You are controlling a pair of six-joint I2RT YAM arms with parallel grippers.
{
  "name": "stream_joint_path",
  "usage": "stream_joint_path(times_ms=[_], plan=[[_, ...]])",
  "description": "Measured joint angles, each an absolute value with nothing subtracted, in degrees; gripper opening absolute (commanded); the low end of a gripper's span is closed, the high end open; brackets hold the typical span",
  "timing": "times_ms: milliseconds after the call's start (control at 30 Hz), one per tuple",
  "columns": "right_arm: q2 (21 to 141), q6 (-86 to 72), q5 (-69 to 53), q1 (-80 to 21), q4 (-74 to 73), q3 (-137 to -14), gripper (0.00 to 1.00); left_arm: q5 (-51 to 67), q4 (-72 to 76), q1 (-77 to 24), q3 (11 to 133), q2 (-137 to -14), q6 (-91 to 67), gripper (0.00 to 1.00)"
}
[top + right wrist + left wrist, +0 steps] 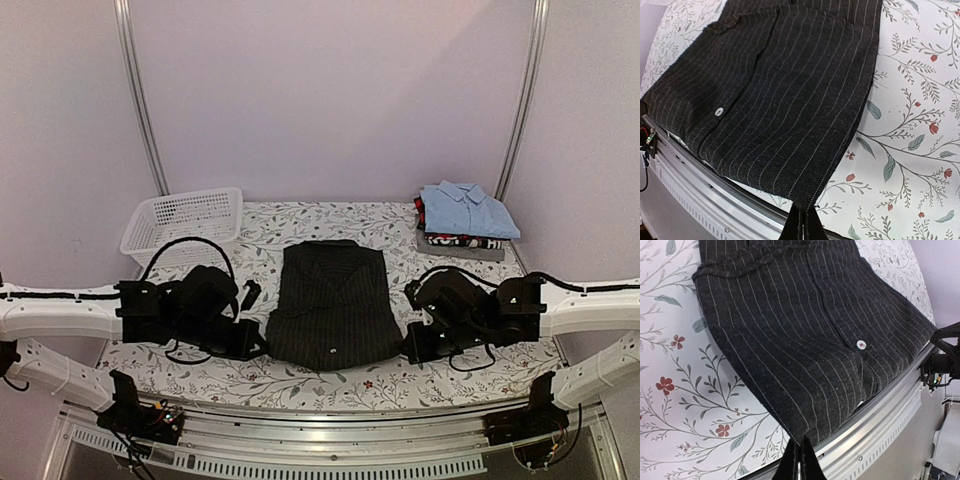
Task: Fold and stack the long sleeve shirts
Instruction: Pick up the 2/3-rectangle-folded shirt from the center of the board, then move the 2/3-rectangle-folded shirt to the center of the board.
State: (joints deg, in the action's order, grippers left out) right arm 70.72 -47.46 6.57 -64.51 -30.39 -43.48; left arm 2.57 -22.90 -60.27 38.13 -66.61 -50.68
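Floral-clothed table [300, 388] bearing a folded black pinstriped shirt [332, 300] gripped at both near corners

The table is covered by a cloth printed with leaves and small red flowers. The black pinstriped shirt is at mid-table in a tall rectangle, its hem held up off the table toward the metal front edge. A white mesh basket [185, 216] is set at the far left corner, well apart from the shirt. At the far right corner a light blue shirt [468, 208] is seen folded, collar up, on top of a small pile [462, 243] of other folded garments. The left gripper [800, 462] is closed on the black shirt's near left corner and the right gripper [802, 223] on its near right corner; the cloth tip is pinched between the fingers in each wrist view. A white button [860, 344] is visible on the placket near the hem
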Motion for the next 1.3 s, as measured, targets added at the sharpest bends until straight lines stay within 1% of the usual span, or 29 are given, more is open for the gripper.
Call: stream_joint_path(times_ms=[133,200,300,367,467,533,600,700,767,867,933,1000,1067,1167,1300], plan=[[68.95,-47.64,8.49,-64.6,-34.59,-50.63,0.0,0.99,-26.5,-59.9,43.18,-65.91,-50.19,0.0],[69.21,-46.52,8.54,-62.67,-35.24,-54.61,0.0,1.13,-27.44,-58.37,47.11,-67.37,-48.51,0.0],[71.75,-42.5,7.55,-55.24,-33.87,-60.16,0.0,3.79,-27.0,-52.07,53.69,-71.72,-44.6,0.0],[75.35,-39.4,5.69,-49.08,-31.29,-63.26,0.0,6.2,-26.37,-46.48,59.11,-76.95,-41.34,0.0],[84.58,-34.83,3.2,-40.8,-26.76,-68.86,0.0,9.67,-23.66,-38.11,68.16,-88.12,-36.93,0.0],[93.03,-32.12,0.99,-36.29,-23.79,-73.95,0.0,11.84,-21.74,-33.8,73.97,-96.92,-34.87,0.0],[101.21,-30.28,-0.75,-33.3,-21.28,-78.96,0.0,14.41,-20.58,-30.11,81.71,-107.94,-33.17,0.0],[113.12,-28.12,-3.09,-29.82,-18.63,-86.04,0.0,16.47,-20.69,-26.87,92.86,-123.28,-31.53,0.0],[121.58,-27.03,-5.06,-27.99,-17.04,-90.65,0.0,16.93,-22.0,-25.41,98.89,-131.2,-30.92,0.0],[129.88,-26.3,-7.16,-26.61,-15.79,-92.66,0.0,18.59,-23.16,-24.27,104.97,-137.49,-30.44,0.0],[130.56,-26.15,-8.6,-26.11,-12.32,-91.94,0.0,18.85,-22.96,-24.32,105.23,-137.38,-30.37,0.0],[129.03,-26.17,-9.08,-26.13,-8.36,-87.31,0.0,18.9,-20.08,-24.88,100.29,-135.22,-30.63,0.0],[125.6,-26.55,-9.5,-26.57,-4.12,-80.49,0.0,19.46,-16.23,-25.56,93.08,-131.5,-31.42,0.0],[117.73,-27.51,-9.58,-28.4,-0.97,-68.73,0.0,19.9,-12.05,-27.51,78.35,-122.13,-33.3,0.0],[106.94,-29.67,-8.29,-32.73,-2.22,-56.07,0.0,18.76,-9.93,-32.03,63.0,-109.47,-36.32,0.0]])
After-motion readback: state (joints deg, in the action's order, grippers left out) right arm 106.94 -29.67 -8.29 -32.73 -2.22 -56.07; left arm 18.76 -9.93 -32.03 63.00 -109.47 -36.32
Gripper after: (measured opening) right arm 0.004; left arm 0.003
